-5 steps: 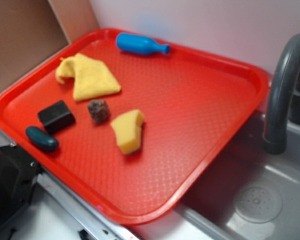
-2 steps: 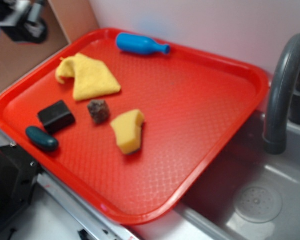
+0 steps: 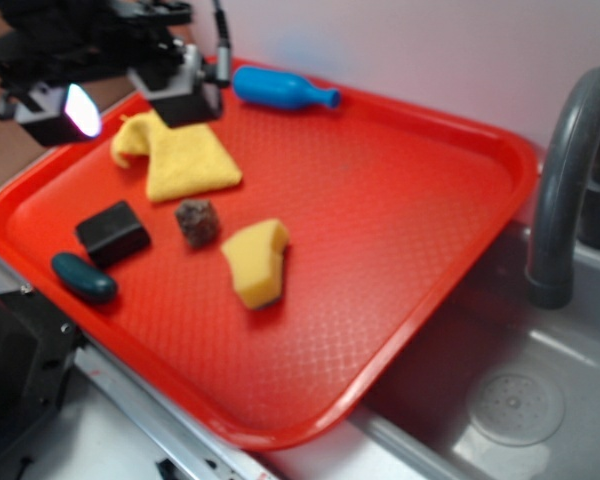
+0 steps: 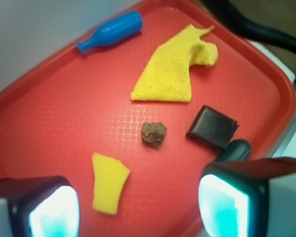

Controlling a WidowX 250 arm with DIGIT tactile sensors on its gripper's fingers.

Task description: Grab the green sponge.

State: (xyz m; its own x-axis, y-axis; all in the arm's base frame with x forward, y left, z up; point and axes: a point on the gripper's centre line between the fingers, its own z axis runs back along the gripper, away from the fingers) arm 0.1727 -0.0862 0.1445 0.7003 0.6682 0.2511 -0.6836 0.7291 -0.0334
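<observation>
The green sponge (image 3: 257,259) is a pale yellow foam wedge lying near the middle of the red tray (image 3: 410,200). In the wrist view the sponge (image 4: 108,183) lies low in the frame, nearer the left finger. My gripper (image 3: 130,95) hovers high above the tray's far left corner, over the yellow cloth (image 3: 180,152), well away from the sponge. Its jaws stand wide apart and hold nothing; in the wrist view the gripper (image 4: 138,210) shows two glowing pads (image 4: 52,215) at the bottom corners.
A brown lump (image 3: 196,220), a black block (image 3: 112,232) and a dark teal capsule (image 3: 83,276) lie left of the sponge. A blue bottle (image 3: 280,90) lies at the tray's far edge. A grey faucet (image 3: 565,180) and sink (image 3: 510,400) are on the right.
My gripper has come into view from the upper left and moved right, over the tray's far left corner. The objects on the tray have not moved.
</observation>
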